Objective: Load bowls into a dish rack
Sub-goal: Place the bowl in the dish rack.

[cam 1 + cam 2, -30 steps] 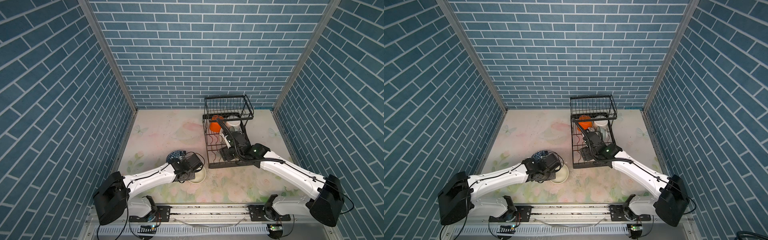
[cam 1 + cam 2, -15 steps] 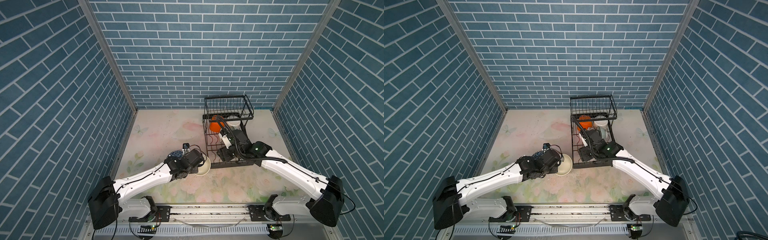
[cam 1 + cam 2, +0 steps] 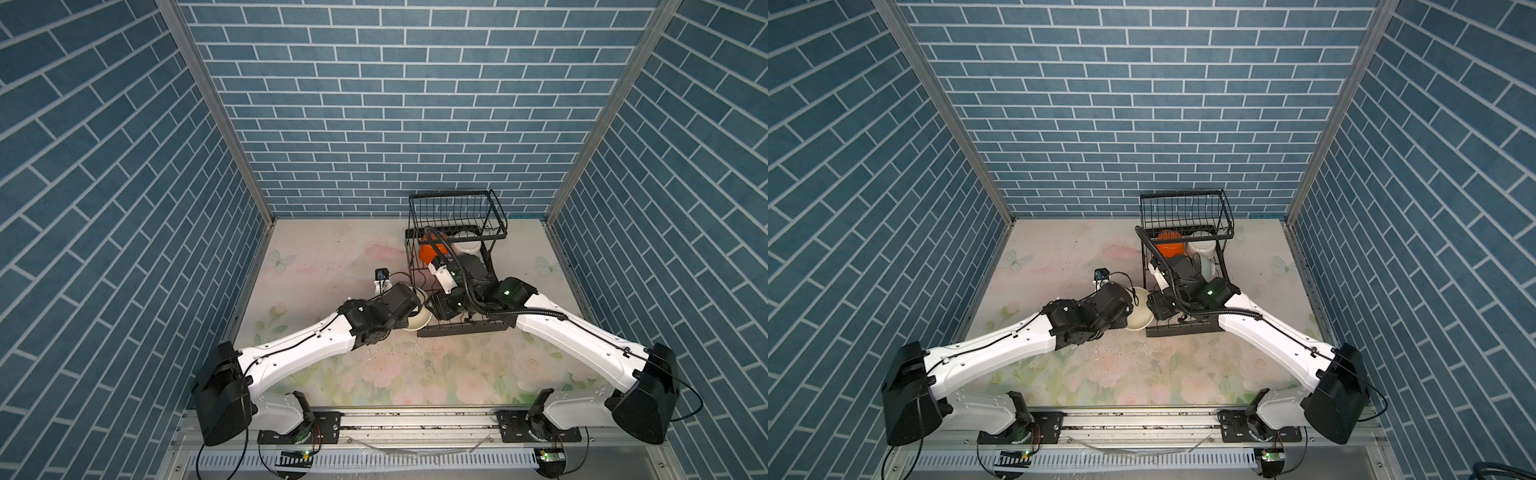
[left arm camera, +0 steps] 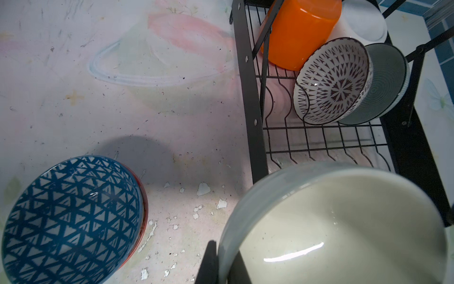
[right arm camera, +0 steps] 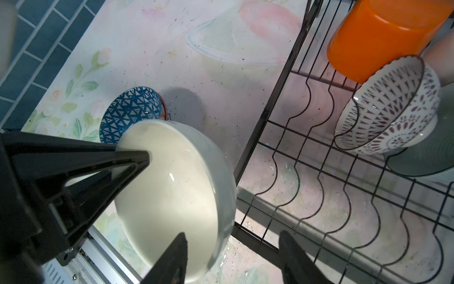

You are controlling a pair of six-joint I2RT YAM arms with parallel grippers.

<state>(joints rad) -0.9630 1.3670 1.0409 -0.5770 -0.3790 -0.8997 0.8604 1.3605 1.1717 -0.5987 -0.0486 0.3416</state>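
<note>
Left pincer [image 4: 224, 265] is clamped tight on the rim of the cream bowl [image 4: 331, 233], holding it tilted in the air just beside the near corner of the dish rack [image 4: 255, 137]. Right pincer [image 5: 231, 260] sits at the bowl's opposite edge with its jaws apart, one finger over the inside and one outside the rim. It has no squeeze on the bowl that the right wrist view shows. My read: this is a hand-over being set up, with the right arm due to carry the bowl into the rack.

Now the score. Four bowls are home in the lower tray. The orange bowl [image 4: 299, 32] and the white bowl [image 4: 363, 22] sit at the back. The brown-patterned bowl [image 4: 334, 83] stands on edge in the wire slots and leans on the grey-green bowl [image 4: 385, 81] behind it. Nothing shows in the raised basket [image 3: 457, 216] in both top views, and the near slots of the tray are free.

What's left? The cream bowl is the one in play. The blue-and-white bowl [image 4: 68, 216] waits mouth-up on the counter [image 4: 172, 123], apart from the rack on the left arm's side. A red edge shows along its side, and I cannot tell whether that is its own outside or a second bowl nested beneath. I'd put the job a little past halfway.
</note>
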